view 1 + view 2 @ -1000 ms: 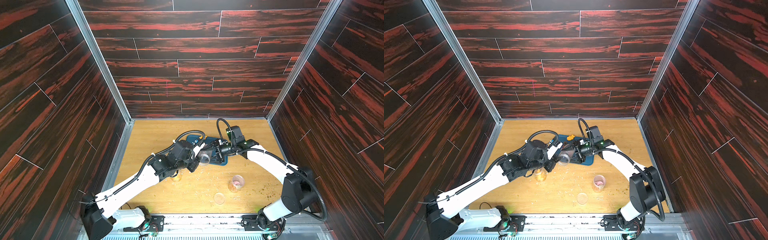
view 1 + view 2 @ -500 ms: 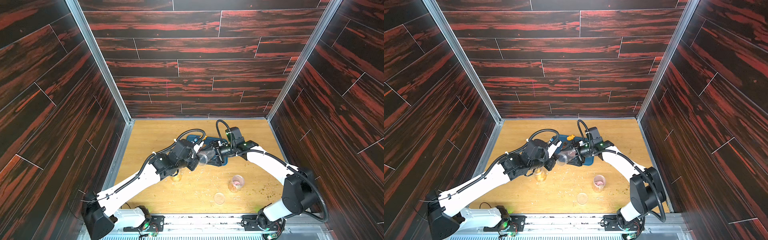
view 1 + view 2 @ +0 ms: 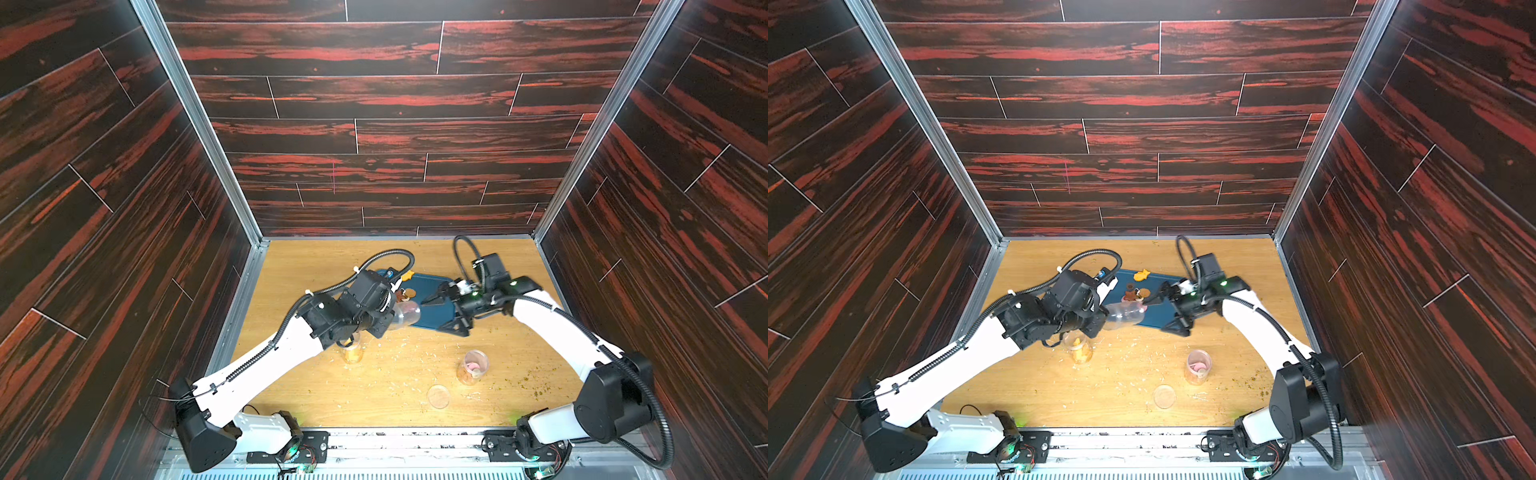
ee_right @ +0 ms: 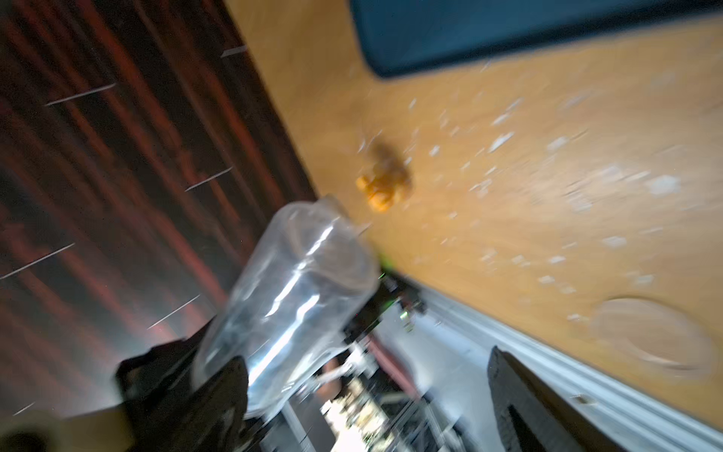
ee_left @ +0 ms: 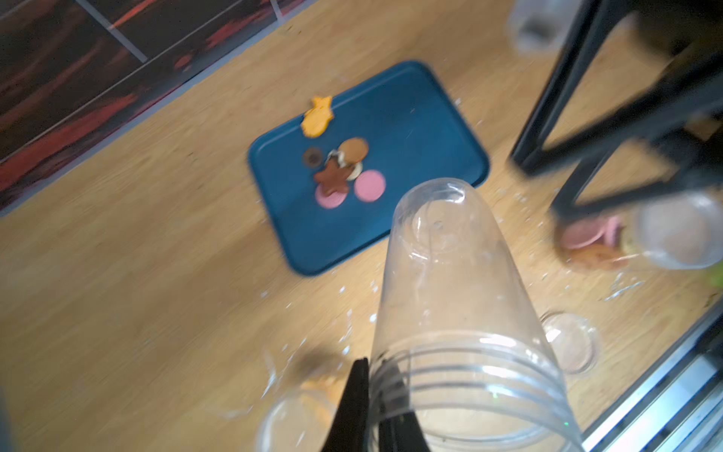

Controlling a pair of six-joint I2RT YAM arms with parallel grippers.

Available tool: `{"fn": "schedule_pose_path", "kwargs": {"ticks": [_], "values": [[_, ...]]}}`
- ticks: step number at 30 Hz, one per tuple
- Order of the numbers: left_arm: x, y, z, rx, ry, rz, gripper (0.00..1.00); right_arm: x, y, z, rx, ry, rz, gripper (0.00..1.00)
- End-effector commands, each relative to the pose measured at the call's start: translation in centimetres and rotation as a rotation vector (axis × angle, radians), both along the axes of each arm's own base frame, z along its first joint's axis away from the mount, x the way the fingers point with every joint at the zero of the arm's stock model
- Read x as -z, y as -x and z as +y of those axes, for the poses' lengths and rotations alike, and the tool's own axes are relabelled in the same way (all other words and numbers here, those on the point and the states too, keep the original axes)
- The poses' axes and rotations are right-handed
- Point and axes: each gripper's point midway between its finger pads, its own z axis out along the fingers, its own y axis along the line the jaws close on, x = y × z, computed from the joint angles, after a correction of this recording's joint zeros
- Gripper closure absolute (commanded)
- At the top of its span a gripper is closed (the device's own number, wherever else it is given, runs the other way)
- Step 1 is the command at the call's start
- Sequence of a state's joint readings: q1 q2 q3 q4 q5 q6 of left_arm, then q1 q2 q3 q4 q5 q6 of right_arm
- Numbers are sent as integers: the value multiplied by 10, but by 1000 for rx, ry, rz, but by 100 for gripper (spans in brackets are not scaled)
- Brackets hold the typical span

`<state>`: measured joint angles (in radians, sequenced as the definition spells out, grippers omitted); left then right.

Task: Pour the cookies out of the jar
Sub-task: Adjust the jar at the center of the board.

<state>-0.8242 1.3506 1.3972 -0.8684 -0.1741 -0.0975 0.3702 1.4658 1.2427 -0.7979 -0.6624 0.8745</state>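
Observation:
A clear, empty jar (image 3: 405, 316) (image 3: 1125, 316) lies nearly level above the near-left edge of the blue tray (image 3: 430, 286) (image 5: 422, 137). My left gripper (image 3: 380, 320) (image 5: 373, 391) is shut on the jar's threaded rim (image 5: 469, 352), one finger outside and one inside. The cookies (image 3: 405, 294) (image 3: 1136, 294) (image 5: 340, 172) lie in a small pile on the tray: pink rounds, a brown star, a tan round, and an orange fish shape at the rim. My right gripper (image 3: 432, 315) (image 3: 1153, 315) stands open beside the jar's base, holding nothing. The right wrist view is blurred.
A jar with orange pieces (image 3: 353, 353) (image 3: 1080, 349) stands under my left arm. Another jar with pink pieces (image 3: 471, 368) (image 3: 1198, 365) stands front right, with a clear lid (image 3: 438, 396) (image 3: 1164, 396) flat on the table near it. Pale crumbs are scattered over the wooden table.
My right gripper has opened, let go of the jar's base and drawn back to the right. The left gripper still holds the jar by its rim.

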Motion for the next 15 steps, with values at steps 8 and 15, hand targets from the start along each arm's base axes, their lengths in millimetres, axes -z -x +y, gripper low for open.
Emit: {"fn": "schedule_pose_path", "kwargs": {"ticks": [8,15], "values": [[80,65,6,78,-326,609,98,9,-16,-68,-3,245,-150,1],[94,67,-5,71,-397,645,98,18,-17,-67,4,223,-146,1]]}}
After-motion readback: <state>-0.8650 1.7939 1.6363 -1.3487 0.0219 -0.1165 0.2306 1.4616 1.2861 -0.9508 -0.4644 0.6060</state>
